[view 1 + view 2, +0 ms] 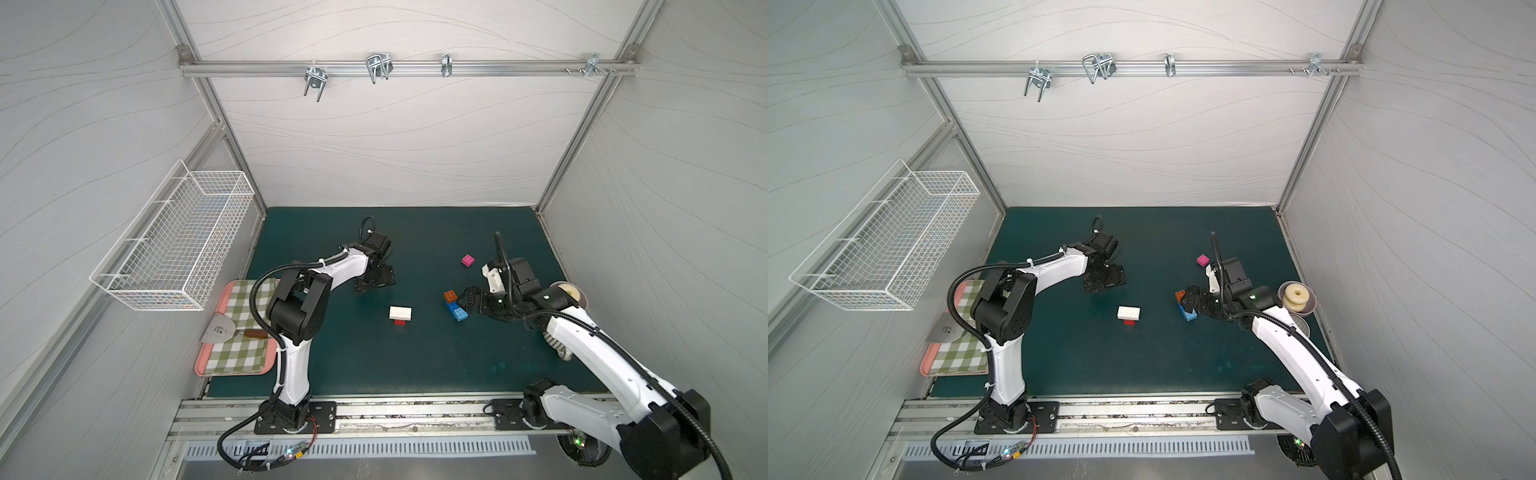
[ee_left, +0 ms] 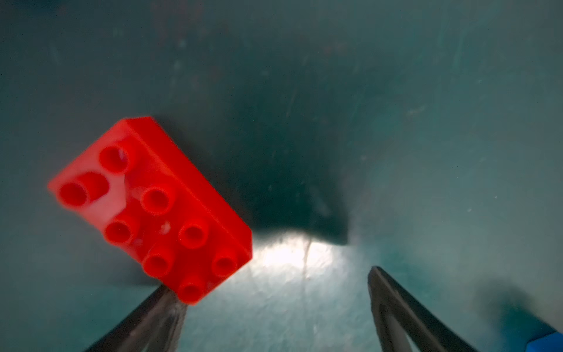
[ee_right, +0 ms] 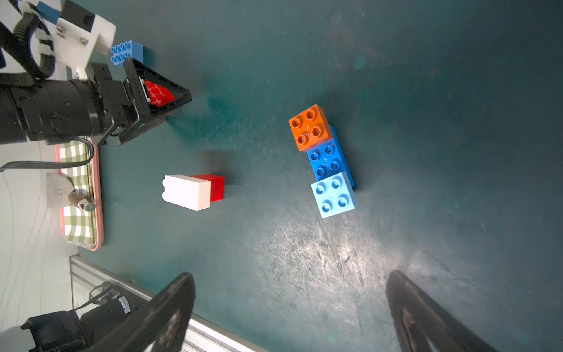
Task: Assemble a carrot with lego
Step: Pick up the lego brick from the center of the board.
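Observation:
A red eight-stud lego brick (image 2: 152, 207) lies on the green mat, one corner against a fingertip of my left gripper (image 2: 271, 279). That gripper is open, and the gap between its jaws holds only mat. A white brick (image 1: 400, 312) sits on a small red brick (image 3: 217, 187) mid-mat. An orange brick (image 3: 309, 128) and a light-blue brick (image 3: 333, 195) are stacked on a blue brick (image 3: 327, 160). My right gripper (image 3: 289, 274) hovers open just beside this stack, holding nothing. A pink brick (image 1: 468, 260) lies alone further back. Another blue brick (image 3: 126, 51) lies by the left gripper (image 1: 374, 278).
A pink tray (image 1: 203, 361) with a checked cloth and a spatula (image 1: 220, 330) lies at the mat's left edge. A white wire basket (image 1: 174, 245) hangs on the left wall. A bowl holding a ring-shaped object (image 1: 1296, 297) stands at the right edge.

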`<state>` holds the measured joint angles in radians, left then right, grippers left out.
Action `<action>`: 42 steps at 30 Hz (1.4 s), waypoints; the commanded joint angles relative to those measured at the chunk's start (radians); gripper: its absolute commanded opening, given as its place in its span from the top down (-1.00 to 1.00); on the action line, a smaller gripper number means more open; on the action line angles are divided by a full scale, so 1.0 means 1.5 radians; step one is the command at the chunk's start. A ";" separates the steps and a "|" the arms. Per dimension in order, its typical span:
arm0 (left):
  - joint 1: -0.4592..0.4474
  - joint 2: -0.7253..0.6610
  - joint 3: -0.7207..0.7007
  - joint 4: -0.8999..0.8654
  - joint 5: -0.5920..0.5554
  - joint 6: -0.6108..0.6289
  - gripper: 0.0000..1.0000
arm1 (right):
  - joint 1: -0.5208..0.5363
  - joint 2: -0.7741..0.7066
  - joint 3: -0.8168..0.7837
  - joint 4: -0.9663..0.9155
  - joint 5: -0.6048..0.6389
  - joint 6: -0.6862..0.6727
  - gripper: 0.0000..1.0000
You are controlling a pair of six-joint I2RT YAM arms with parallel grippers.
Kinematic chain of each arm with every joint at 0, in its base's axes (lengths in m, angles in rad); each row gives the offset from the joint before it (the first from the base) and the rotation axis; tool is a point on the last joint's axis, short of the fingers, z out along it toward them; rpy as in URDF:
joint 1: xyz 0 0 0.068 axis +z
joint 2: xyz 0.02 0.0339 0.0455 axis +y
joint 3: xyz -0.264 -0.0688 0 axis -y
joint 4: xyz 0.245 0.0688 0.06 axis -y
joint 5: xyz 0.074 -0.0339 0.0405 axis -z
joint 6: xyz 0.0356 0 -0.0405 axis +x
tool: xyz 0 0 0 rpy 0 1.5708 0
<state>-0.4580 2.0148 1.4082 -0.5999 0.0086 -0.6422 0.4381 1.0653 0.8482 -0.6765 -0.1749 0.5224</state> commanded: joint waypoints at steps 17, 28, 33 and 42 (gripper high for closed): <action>-0.007 0.051 0.201 -0.183 -0.135 0.053 -0.83 | -0.008 0.035 0.015 0.002 -0.007 -0.005 -0.99; 0.043 0.102 0.249 -0.226 -0.107 0.093 -0.98 | -0.008 0.039 0.014 0.003 -0.014 0.000 -0.98; 0.057 0.130 0.254 -0.211 -0.085 0.114 -0.88 | -0.008 0.037 0.013 0.001 -0.012 -0.001 -0.99; 0.070 0.155 0.257 -0.189 -0.060 0.135 -0.71 | -0.008 0.038 0.013 0.000 -0.010 0.002 -0.99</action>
<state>-0.3569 2.2269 1.7527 -0.8967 -0.0959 -0.4618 0.4313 1.1229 0.8501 -0.6666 -0.1848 0.5240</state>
